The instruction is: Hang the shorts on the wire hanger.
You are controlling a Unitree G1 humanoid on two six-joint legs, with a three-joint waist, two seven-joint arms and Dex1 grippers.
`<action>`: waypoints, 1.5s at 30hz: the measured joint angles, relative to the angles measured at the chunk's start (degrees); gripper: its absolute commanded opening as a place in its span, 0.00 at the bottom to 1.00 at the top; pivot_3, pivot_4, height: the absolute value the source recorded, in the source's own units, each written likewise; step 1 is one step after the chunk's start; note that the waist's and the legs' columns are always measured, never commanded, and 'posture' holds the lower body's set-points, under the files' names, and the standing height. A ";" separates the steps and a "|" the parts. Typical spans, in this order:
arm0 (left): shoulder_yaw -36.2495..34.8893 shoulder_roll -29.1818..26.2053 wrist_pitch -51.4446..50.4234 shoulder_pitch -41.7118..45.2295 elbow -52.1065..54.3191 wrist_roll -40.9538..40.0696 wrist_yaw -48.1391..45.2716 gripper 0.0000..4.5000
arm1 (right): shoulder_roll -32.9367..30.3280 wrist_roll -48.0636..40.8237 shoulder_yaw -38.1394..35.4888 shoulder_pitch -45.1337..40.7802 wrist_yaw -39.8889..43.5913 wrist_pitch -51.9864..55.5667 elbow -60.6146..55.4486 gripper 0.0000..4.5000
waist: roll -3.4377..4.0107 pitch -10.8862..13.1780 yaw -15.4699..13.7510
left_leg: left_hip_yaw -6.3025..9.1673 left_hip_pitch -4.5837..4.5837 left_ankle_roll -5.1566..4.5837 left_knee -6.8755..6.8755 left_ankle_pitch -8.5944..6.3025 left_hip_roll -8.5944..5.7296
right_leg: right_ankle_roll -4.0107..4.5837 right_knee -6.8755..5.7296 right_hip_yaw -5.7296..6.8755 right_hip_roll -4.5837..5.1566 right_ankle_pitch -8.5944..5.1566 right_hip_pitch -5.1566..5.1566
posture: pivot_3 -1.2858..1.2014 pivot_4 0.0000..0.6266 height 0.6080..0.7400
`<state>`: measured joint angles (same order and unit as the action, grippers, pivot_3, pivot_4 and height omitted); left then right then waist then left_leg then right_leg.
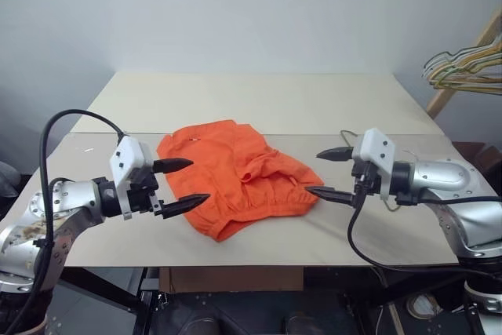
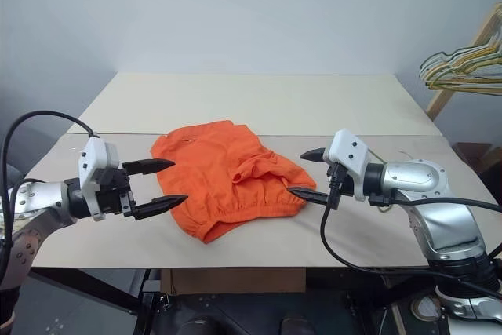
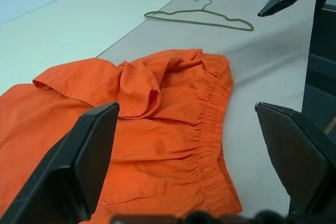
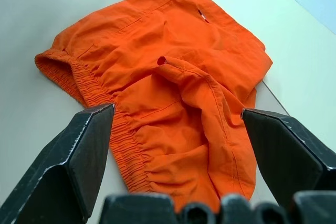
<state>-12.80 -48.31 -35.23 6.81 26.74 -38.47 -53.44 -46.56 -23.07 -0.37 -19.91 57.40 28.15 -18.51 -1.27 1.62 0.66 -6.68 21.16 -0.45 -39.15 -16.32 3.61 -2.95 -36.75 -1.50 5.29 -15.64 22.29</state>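
While one shorts [image 1: 235,176] lies flat, both grippers' fingers [image 1: 180,204] gape empty.

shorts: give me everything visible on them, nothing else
The shorts are bright orange woven-looking fabric, lying crumpled and mostly flat on the table between the two grippers. The gathered elastic waistband runs along the edge nearest the robot, curving up toward its right side. A fold of cloth is bunched up near the middle, and a small slit shows near the far edge. Only the tabletop touches them; neither gripper is in contact.
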 measured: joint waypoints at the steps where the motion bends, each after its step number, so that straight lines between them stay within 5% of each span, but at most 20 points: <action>1: 0.00 0.00 0.00 0.00 0.00 0.00 -0.01 1.00 | 0.00 0.00 0.00 0.00 0.00 0.00 0.00 0.99 | 0.00 0.00 0.00 | 0.00 0.00 0.00 0.00 0.00 0.00 | 0.00 0.00 0.00 0.00 0.00 0.00 | 0.53 0.00 1.00; 15: -1.13 -0.96 -0.13 -1.15 0.13 -0.32 -1.44 1.00 | 0.96 0.43 0.87 0.25 -0.30 -0.04 -0.76 0.99 | 0.00 0.00 -0.03 | 0.00 0.00 0.00 0.00 0.00 0.01 | 0.00 -0.01 0.00 0.00 0.00 0.00 | 0.54 0.00 1.00; 25: -3.68 -2.06 -0.24 -4.97 1.88 -2.43 -2.70 1.00 | 2.54 11.46 16.61 -0.15 -4.26 2.91 -5.99 0.99 | -0.03 0.03 0.02 | 0.00 0.00 0.00 0.00 0.00 0.03 | 0.03 -0.02 0.01 -0.01 -0.02 0.03 | 0.53 0.04 1.00; 37: -5.11 -6.22 -0.04 -5.69 0.33 -3.23 -8.17 1.00 | 19.70 26.94 39.17 -11.11 -10.19 7.55 1.83 0.99 | -0.07 0.07 0.35 | -0.02 0.03 0.07 0.01 0.04 0.12 | 0.16 -0.09 0.16 -0.07 -0.05 0.10 | 0.52 0.04 1.00; 45: -5.18 -6.44 -0.02 -5.32 -0.59 -3.22 -8.68 1.00 | 27.97 31.32 44.37 -15.65 -9.98 7.52 10.99 0.99 | -0.08 0.06 0.24 | 0.08 0.10 0.16 0.01 0.09 0.13 | 0.21 -0.14 0.35 -0.06 -0.07 0.10 | 0.53 0.04 1.00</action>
<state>-17.98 -54.75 -35.25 1.49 26.15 -41.68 -62.12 -18.59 8.25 44.00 -35.56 47.43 35.67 -7.52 -1.35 1.68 0.90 -6.59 21.26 -0.30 -39.14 -16.24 3.74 -2.74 -36.88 -1.16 5.23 -15.71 22.39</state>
